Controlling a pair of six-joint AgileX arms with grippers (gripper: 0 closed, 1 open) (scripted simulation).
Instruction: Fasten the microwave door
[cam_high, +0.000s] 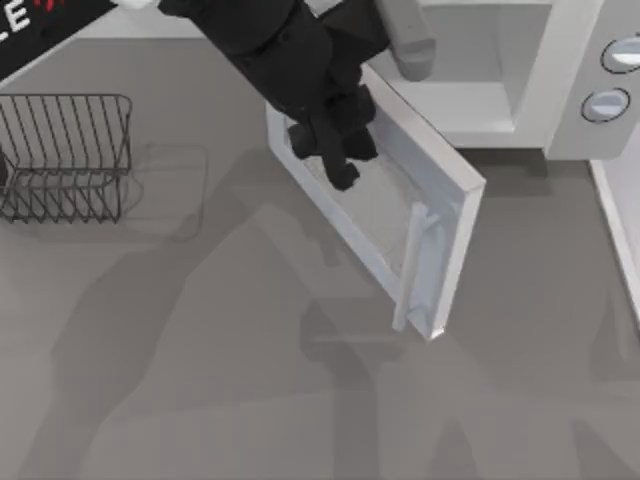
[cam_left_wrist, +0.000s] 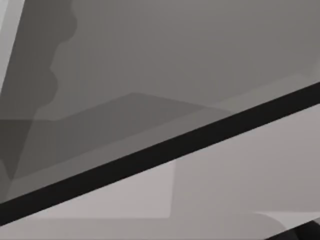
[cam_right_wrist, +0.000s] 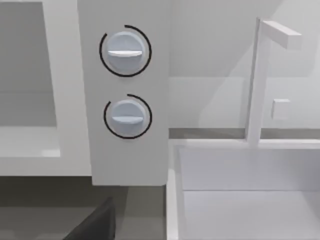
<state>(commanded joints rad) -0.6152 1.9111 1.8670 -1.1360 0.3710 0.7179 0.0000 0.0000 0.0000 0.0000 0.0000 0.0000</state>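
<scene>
The door (cam_high: 385, 215) is open and stands at an angle in the upper middle of the top view, its hinge side near the microwave body (cam_high: 560, 90) at the upper right, its handle (cam_high: 415, 265) toward the lower right. The left gripper (cam_high: 335, 160) is over the door's outer face, near the window pane, at the upper middle of the frame. I cannot tell how far the fingers are open or if they touch the door; they seem to hold nothing.

I judge that the step in hand is the push: the arm is placed against the outside of the door to swing it shut. The next move calls for a steady press toward the cavity (cam_high: 470, 60), following the arc of the door, so the gripper does not slide off the smooth pane.

A wire basket (cam_high: 65, 155) stands at the left edge, well apart from the door. The 2 knobs (cam_right_wrist: 125, 82) are on the panel beside the cavity. In the right wrist view a white sink (cam_right_wrist: 245, 190) with a tap is beside the body. Nothing stands between door and cavity, as far as I see. A dark finger of the right gripper is seen at the bottom edge of the right wrist view.
</scene>
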